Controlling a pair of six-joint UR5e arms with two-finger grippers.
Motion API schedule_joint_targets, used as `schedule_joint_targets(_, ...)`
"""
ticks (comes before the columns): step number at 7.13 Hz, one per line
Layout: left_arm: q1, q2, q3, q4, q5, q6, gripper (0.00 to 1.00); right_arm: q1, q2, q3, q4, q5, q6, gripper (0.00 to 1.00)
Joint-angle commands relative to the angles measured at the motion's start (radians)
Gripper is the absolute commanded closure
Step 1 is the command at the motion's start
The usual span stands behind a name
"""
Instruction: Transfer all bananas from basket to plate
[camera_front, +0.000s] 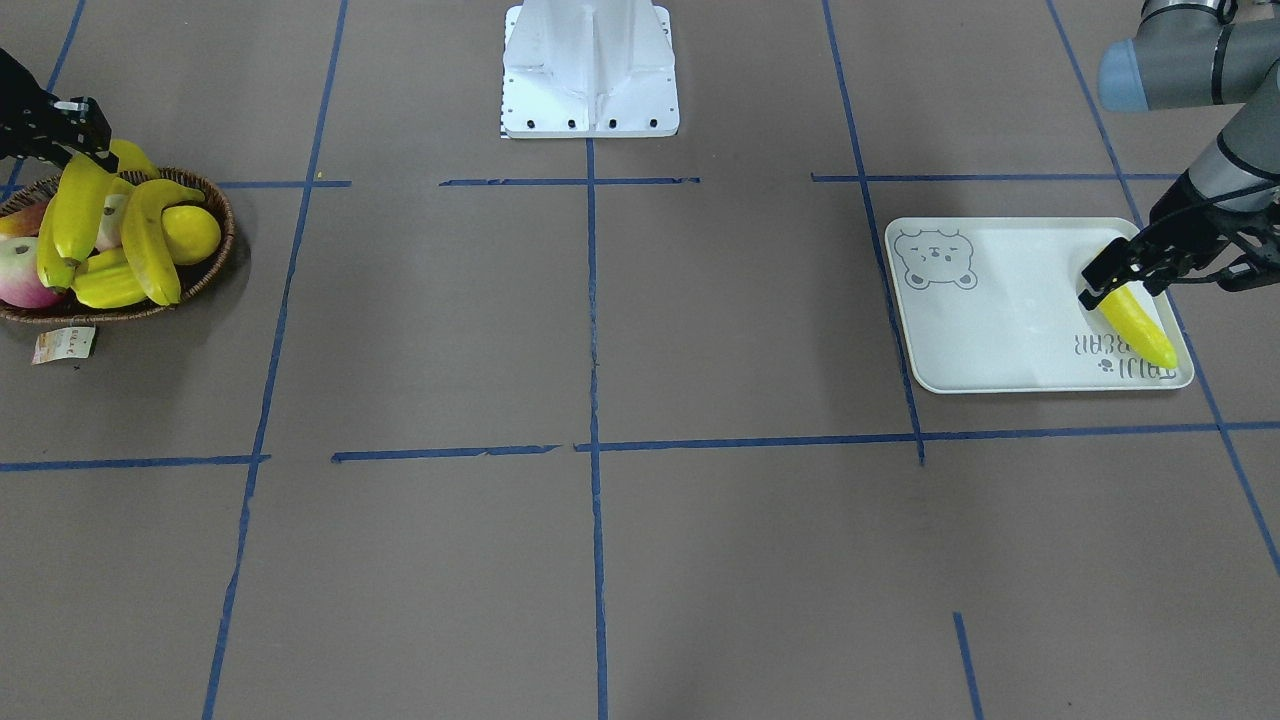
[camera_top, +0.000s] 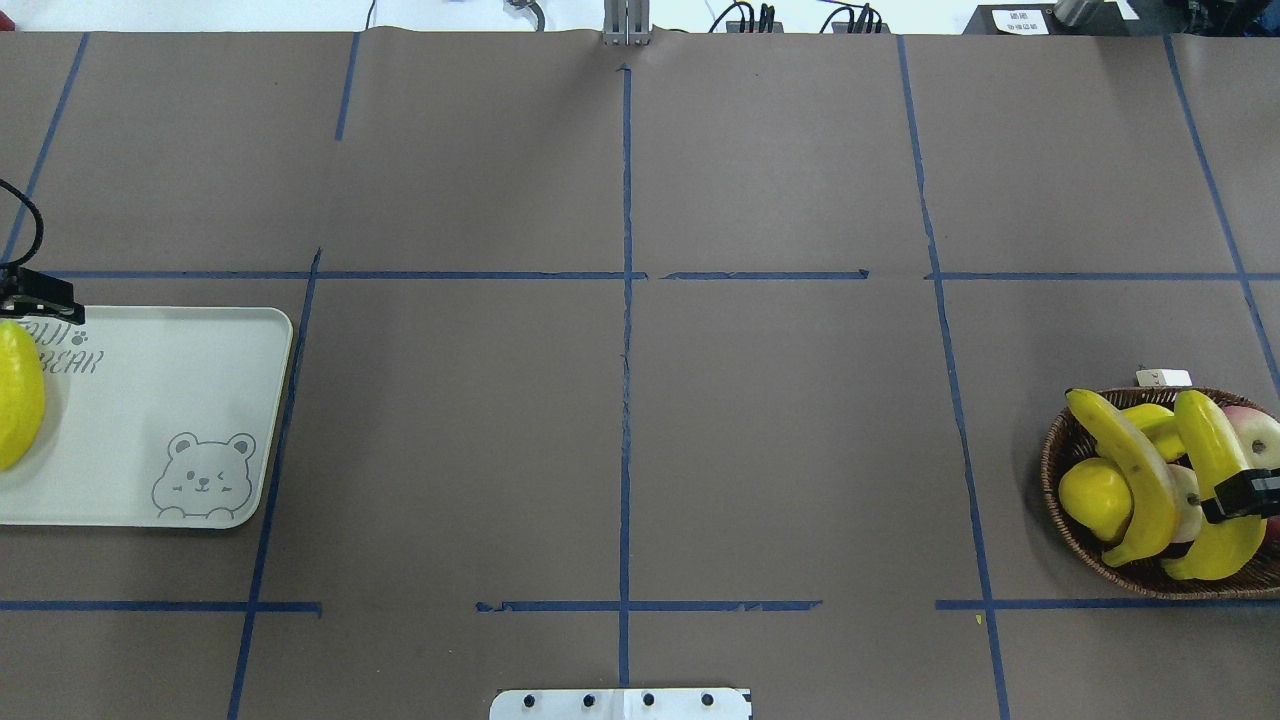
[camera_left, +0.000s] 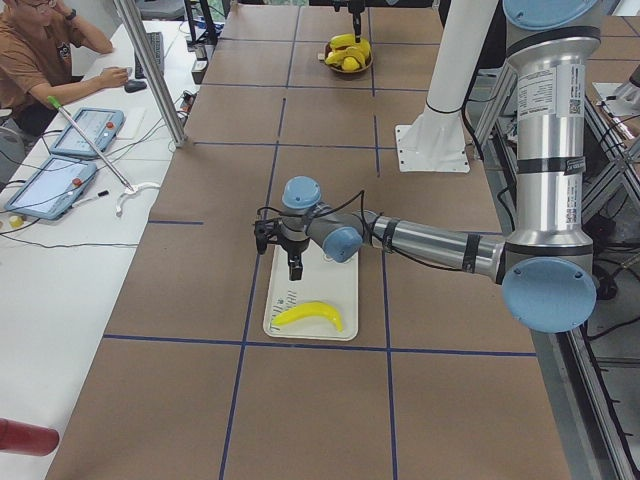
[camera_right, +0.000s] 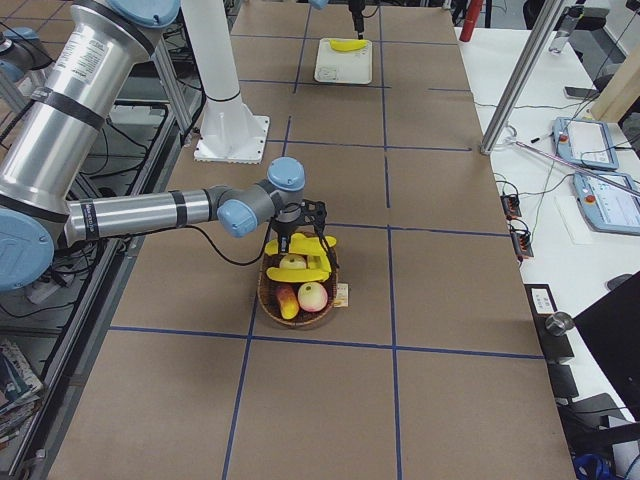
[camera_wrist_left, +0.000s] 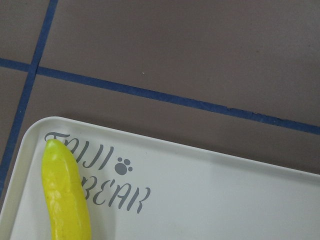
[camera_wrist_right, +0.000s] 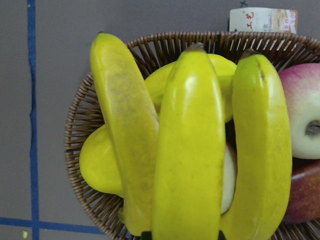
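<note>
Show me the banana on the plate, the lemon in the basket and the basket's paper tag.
Banana (camera_front: 1140, 328) on the plate (camera_front: 1000, 330): front-facing view, mid-body.
Lemon (camera_front: 190, 233): front-facing view, centre of its skin.
Paper tag (camera_front: 64, 344): front-facing view, middle of the card.

We see smooth, glossy yellow bananas (camera_wrist_right: 190, 145), perhaps plastic, in a rough woven wicker basket (camera_wrist_right: 80, 110) with a printed paper tag (camera_wrist_right: 262, 20). The plate (camera_wrist_left: 215, 200) looks smooth and matt. Matt brown paper covers the table (camera_front: 750, 320), crossed by blue tape (camera_front: 592, 300). The left arm (camera_left: 545, 130) is satin grey metal.
</note>
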Motion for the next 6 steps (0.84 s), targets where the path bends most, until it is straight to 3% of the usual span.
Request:
schedule_joint_targets(1,0.000,0.001,-0.002,0.003,0.000,0.000,0.01,0.077,-0.014,0.071,-0.082,0.041,-0.072,1.00)
schedule_joint_targets(2,0.000,0.001,0.000,0.003,0.000,0.000,0.01,0.127,0.002,0.134,-0.221,0.041,-0.156,1.00)
schedule_joint_targets(4,0.000,0.001,-0.003,0.003,0.000,-0.002,0.01,0.238,0.162,0.199,-0.500,0.071,-0.269,1.00)
schedule_joint_targets(6,0.006,-0.005,-0.004,0.003,-0.003,-0.002,0.01,0.160,0.527,0.128,-0.706,0.067,-0.262,0.99)
